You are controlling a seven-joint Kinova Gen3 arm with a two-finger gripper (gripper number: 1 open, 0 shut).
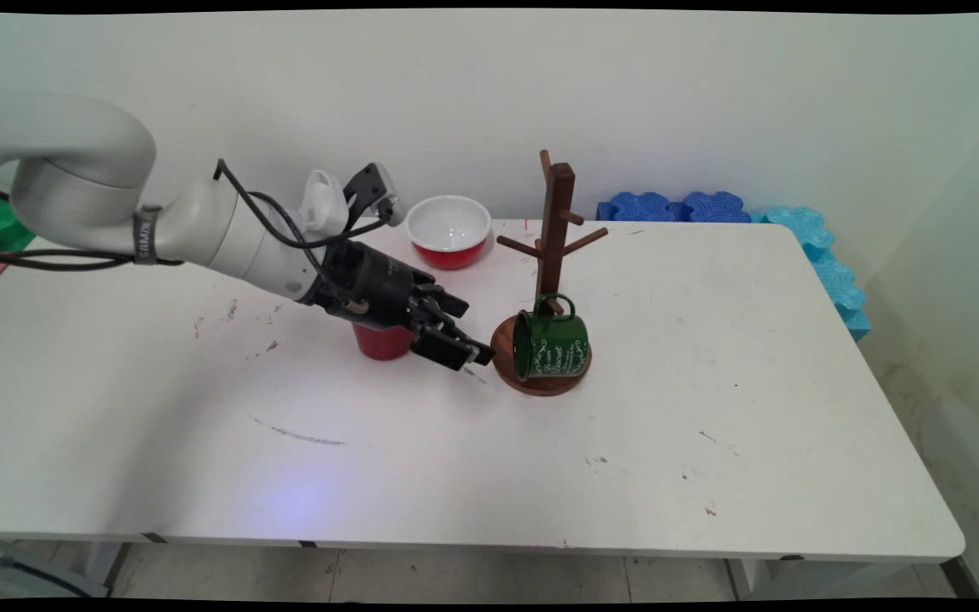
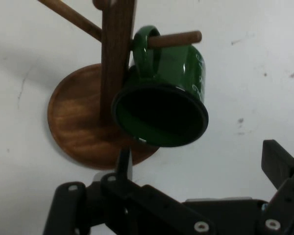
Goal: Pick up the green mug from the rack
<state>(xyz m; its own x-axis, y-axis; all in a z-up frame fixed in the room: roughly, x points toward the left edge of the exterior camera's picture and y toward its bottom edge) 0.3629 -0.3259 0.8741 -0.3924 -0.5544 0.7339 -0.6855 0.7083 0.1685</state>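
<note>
White desk point(image 1: 710, 425). Wooden mug tree point(image 1: 554, 255), toward the far edge. Gripper point(image 1: 466, 337), fingers apart and empty, just beside the tree's round base. Green mug point(image 1: 551, 342) hung by its handle on a low peg. Red-and-white bowl point(image 1: 449, 229), far edge. Red cup point(image 1: 381, 342), behind the gripper.

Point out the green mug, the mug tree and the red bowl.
green mug point(image 1: 559, 350): main view, on its lettered side.
mug tree point(image 1: 554, 223): main view, on its upright post.
red bowl point(image 1: 449, 224): main view, on its white inside.
</note>
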